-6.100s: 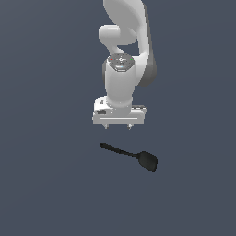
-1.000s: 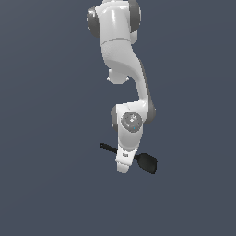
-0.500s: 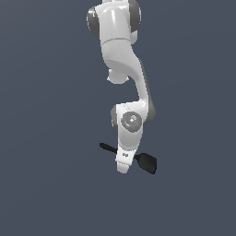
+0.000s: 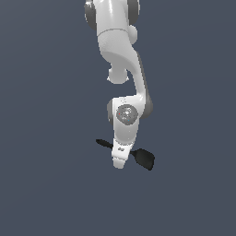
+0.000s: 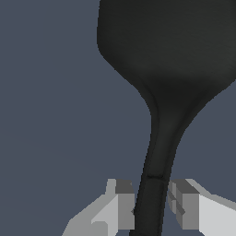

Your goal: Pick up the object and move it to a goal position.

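A plain dark grey-blue worktop point(image 4: 50, 184) filled the scene. The black spatula point(image 4: 144, 158) lay on it, blade toward the exterior view's right, handle tip toward its left. The arm's gripper point(image 5: 152, 207) was down over the handle, its jaws flanking it closely; whether they pressed it could not be told.

Spatula point(image 5: 161, 138) handle between the pincer point(image 5: 152, 207) fingers

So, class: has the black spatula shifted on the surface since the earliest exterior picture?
Yes, slightly. The spatula lies a little further up and to the left in the exterior view, at about the same angle, blade toward that view's right. The gripper has come down over its handle.
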Motion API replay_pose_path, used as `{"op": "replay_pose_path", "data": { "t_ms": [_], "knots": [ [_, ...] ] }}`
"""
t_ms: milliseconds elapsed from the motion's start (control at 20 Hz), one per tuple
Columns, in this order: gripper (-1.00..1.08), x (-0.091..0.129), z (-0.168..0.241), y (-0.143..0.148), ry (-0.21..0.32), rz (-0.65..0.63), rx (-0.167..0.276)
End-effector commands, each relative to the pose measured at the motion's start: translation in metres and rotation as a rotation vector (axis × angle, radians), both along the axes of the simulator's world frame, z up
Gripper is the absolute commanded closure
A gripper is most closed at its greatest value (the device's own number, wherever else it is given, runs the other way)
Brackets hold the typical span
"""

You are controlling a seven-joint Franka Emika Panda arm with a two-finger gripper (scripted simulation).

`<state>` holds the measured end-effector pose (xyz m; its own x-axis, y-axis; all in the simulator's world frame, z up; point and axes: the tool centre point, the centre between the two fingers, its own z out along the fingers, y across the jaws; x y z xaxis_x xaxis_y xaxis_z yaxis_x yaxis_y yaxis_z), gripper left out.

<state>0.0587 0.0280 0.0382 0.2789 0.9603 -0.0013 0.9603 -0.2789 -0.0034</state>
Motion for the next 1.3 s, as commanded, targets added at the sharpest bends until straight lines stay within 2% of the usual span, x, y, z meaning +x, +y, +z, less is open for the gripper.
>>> {"op": "replay_pose_path", "data": {
  "t_ms": [0,300,1250],
  "knots": [
    [1.08,-0.005,0.012,-0.008,-0.003,-0.001,-0.001],
    [1.08,-0.027,0.051,-0.035,-0.003,-0.001,-0.002],
    [1.08,-0.108,0.207,-0.144,-0.004,0.000,0.001]
  ]
}}
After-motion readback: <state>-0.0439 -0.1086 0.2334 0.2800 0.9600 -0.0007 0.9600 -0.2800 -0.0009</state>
